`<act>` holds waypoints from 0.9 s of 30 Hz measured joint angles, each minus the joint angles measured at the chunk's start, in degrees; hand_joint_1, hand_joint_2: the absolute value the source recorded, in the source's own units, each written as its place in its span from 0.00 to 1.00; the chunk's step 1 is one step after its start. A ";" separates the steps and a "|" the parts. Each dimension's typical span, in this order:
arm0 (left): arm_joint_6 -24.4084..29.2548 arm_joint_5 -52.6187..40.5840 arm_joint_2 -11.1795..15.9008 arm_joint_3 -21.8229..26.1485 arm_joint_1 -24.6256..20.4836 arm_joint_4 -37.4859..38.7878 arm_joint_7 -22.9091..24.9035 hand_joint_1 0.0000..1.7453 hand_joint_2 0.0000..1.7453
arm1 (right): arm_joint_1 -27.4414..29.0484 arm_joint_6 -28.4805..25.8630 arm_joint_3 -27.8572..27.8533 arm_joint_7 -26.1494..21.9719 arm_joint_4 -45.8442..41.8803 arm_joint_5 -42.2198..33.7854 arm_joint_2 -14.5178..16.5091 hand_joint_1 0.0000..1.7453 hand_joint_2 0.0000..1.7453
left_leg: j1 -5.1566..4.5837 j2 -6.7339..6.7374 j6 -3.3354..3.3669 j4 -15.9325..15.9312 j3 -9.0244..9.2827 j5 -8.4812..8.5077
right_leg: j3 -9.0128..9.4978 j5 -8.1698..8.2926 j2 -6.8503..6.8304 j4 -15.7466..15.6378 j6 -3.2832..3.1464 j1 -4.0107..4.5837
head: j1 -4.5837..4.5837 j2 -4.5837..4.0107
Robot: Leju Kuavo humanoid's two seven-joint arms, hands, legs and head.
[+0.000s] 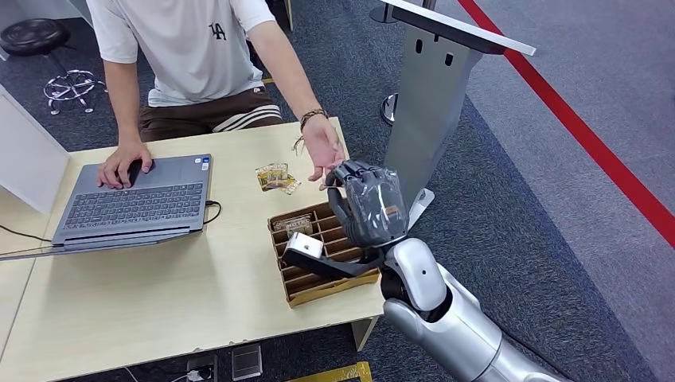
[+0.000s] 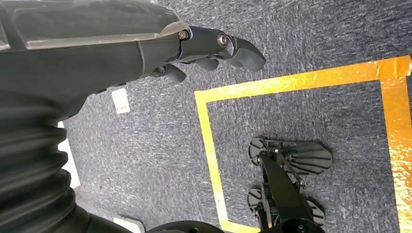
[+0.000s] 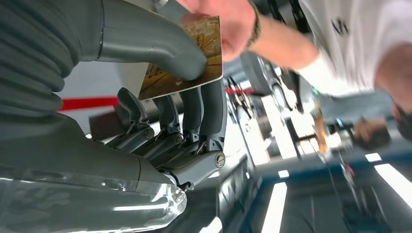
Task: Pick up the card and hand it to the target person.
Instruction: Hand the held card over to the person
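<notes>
1. Right hand [image 1: 368,203] is raised above the far right corner of the table [image 1: 159,302], over the slotted cardboard organiser [image 1: 318,255]; the card [image 3: 187,58] is pinched between the thick thumb and the darker fingers [image 3: 199,109], as the right wrist view shows plainly.
2. Pickup can be judged as done: the card is clear of the table and of the organiser and is carried in the hand.
3. The person's hand [image 1: 322,151] is held out just beside the right hand, palm toward it. In the right wrist view its fingers lie at the card's far edge and seem to be touching it, though that part is blurred and a firm grasp cannot be confirmed.
4. Handover is therefore judged as under way but not finished: the card is not yet released, and the robot's pinch has to be opened once the person's grip is secure.
5. Left hand [image 2: 214,48] hangs low over the carpet, near a square of yellow floor tape [image 2: 209,145]; its fingers are slightly curled, close together, and nothing is held.
6. A laptop [image 1: 135,203] lies on the left of the table under the person's other hand, and a few loose cards [image 1: 275,177] lie beyond the organiser.
</notes>
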 joint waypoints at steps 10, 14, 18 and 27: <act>0.53 0.02 -0.02 0.00 0.07 0.00 -0.16 0.00 1.00 | 0.87 -6.96 0.01 -2.13 -1.76 3.71 -0.54 0.80 1.00 | 0.00 0.00 0.00 0.00 -0.01 0.00 | 0.01 0.00 0.00 0.00 0.00 0.00 | -0.02 0.00; 0.54 0.07 -0.02 -0.02 0.20 0.00 -0.31 0.00 1.00 | 0.88 -7.25 0.02 -3.37 -1.58 1.86 -0.56 0.80 1.00 | 0.00 0.00 0.00 0.00 -0.02 0.00 | 0.00 0.00 0.00 0.00 0.00 0.00 | -0.03 0.00; 0.51 0.09 -0.02 -0.02 0.33 0.00 -0.43 0.00 1.00 | 0.88 -7.33 0.02 -3.99 -1.18 0.87 -0.57 0.80 1.00 | 0.00 0.00 0.00 0.00 -0.02 0.00 | 0.00 0.00 0.00 0.00 0.00 0.00 | -0.03 0.00; 0.50 0.20 -0.04 -0.02 0.44 0.00 -0.68 0.00 1.00 | 0.87 -6.53 0.02 -4.06 -0.59 -1.75 -0.57 0.00 1.00 | 0.00 -0.01 0.00 0.00 -0.04 0.00 | 0.00 0.00 -0.01 0.00 0.00 0.00 | -0.02 0.00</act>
